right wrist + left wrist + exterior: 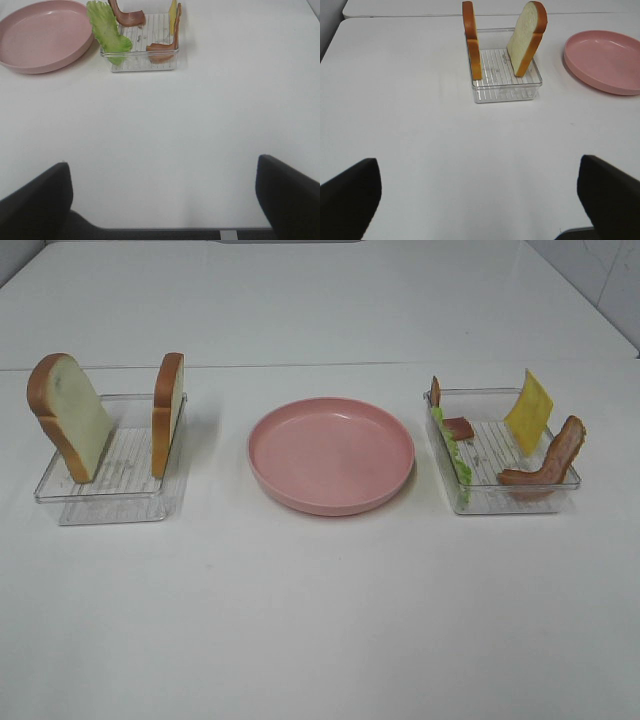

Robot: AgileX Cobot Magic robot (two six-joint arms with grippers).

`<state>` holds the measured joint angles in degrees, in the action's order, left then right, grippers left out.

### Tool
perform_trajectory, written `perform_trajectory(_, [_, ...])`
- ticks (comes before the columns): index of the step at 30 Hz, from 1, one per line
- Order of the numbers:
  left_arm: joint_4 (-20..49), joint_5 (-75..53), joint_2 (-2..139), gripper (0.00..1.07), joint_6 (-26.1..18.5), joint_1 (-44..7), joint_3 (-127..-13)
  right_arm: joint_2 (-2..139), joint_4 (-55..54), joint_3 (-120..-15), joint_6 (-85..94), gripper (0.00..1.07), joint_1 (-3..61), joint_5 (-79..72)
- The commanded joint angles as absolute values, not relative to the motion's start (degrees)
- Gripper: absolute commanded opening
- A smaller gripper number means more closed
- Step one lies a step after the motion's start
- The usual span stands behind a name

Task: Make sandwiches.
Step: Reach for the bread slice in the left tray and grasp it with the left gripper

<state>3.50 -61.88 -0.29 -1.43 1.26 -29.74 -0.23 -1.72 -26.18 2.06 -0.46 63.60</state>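
Left hand point(480, 200) and right hand point(162, 200) are hovering wide open, empty. Bread point(70, 415) is standing left of the plate point(330, 502); lettuce point(452, 452), bacon point(548, 462), cheese point(530, 410) right.

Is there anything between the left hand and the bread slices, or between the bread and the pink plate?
Nothing visible. Only bare table lies between the open left hand and the clear tray holding both upright bread slices. Between tray and pink plate the table is bare too.
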Motion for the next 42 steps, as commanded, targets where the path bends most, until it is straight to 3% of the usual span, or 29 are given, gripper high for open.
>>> perform_trajectory(1, [3.84,-61.31,-0.63,1.02,-1.20,1.03,-29.62,-1.95,-2.06,-25.95,2.58,0.96,-0.63,63.25])
perform_trajectory(22, [3.50,-62.85,2.64,1.02,-1.38,1.03,-30.54,-1.95,-2.06,-25.95,2.58,0.96,-0.63,63.25])
perform_trajectory(24, [1.95,-67.61,12.66,1.02,-1.38,1.03,-35.29,-1.95,-2.06,-25.95,2.58,0.96,-0.63,63.25])
perform_trajectory(27, [1.55,-68.98,16.27,1.02,-1.38,1.03,-37.01,-1.95,-2.06,-25.95,2.58,0.96,-0.63,63.25])
perform_trajectory(29, [0.97,-71.45,31.46,1.02,0.00,1.03,-44.18,-1.95,-2.06,-25.95,2.58,0.96,-0.63,63.25])
perform_trajectory(32, [0.97,-71.10,35.35,1.02,0.74,1.03,-46.18,-1.95,-2.06,-25.95,2.58,0.96,-0.63,63.25])
perform_trajectory(37, [0.80,-75.17,60.16,1.02,0.74,1.03,-61.99,-1.95,-2.06,-25.95,2.58,0.96,-0.63,63.25])
perform_trajectory(42, [0.86,-75.17,71.73,1.02,1.26,0.74,-71.05,-1.95,-2.06,-25.95,2.58,0.96,-0.63,63.25])
